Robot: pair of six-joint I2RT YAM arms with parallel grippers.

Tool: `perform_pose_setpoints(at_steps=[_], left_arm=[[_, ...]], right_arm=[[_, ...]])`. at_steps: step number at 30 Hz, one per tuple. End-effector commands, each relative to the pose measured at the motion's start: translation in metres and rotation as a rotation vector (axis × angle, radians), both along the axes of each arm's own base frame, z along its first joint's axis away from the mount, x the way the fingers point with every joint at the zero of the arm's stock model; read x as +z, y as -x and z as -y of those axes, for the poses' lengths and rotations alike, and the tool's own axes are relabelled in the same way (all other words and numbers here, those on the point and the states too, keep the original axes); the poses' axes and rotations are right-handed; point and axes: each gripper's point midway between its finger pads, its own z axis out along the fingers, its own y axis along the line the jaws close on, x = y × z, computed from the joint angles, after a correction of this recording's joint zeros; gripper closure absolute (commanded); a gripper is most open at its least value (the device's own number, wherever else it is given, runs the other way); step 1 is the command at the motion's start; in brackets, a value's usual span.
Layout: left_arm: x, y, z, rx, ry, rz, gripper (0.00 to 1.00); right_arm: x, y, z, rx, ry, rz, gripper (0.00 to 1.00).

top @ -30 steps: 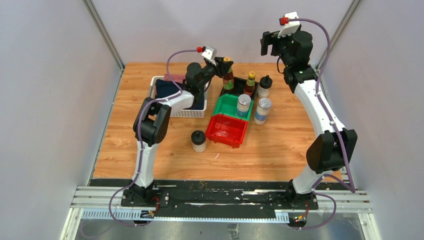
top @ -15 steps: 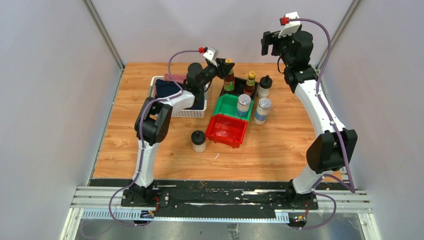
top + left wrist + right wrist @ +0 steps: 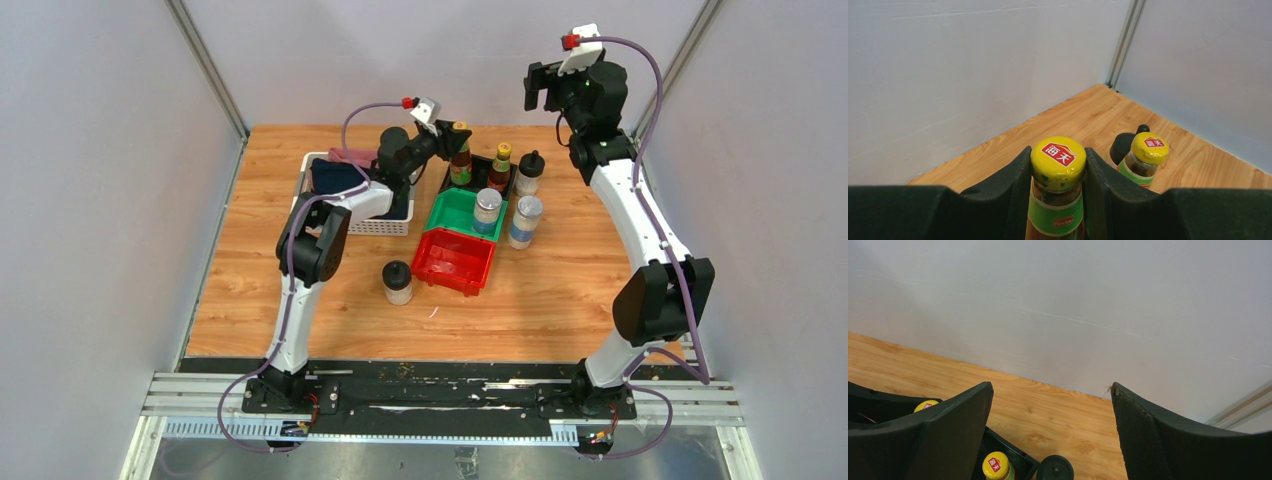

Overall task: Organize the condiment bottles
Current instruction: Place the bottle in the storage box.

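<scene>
My left gripper (image 3: 449, 141) is shut on the neck of a yellow-capped sauce bottle (image 3: 461, 168) at the left end of the black bin (image 3: 478, 184); the left wrist view shows my jaws (image 3: 1058, 162) pressed to its cap (image 3: 1058, 159). The second sauce bottle (image 3: 500, 166) (image 3: 1144, 156) stands in the black bin. One black-lidded jar (image 3: 528, 173) stands right of that bin, another (image 3: 397, 282) left of the red bin. One shaker (image 3: 487, 210) stands in the green bin, another (image 3: 525, 221) on the table beside it. My right gripper (image 3: 538, 88) (image 3: 1053, 405) is open, empty and raised high.
The red bin (image 3: 452, 262), the green bin (image 3: 452, 206) and the black bin stand in a row at mid-table. A white basket (image 3: 372, 226) of dark cloth is under my left arm. Grey walls enclose the table on three sides.
My left gripper has lowered slightly with the sauce bottle, toward the black bin. The right arm has barely moved.
</scene>
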Motion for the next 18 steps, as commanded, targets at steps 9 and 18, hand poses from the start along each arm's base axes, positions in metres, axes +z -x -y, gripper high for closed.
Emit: perform_pose_setpoints(at_steps=[9, 18], left_arm=[[0.057, -0.001, 0.007, -0.025, 0.086, 0.145, 1.0], [0.049, -0.002, 0.019, -0.044, 0.079, 0.134, 1.0]], right_arm=[[0.005, -0.005, 0.011, -0.009, -0.011, 0.022, 0.09], [0.004, -0.005, 0.014, -0.012, -0.013, 0.021, 0.09]])
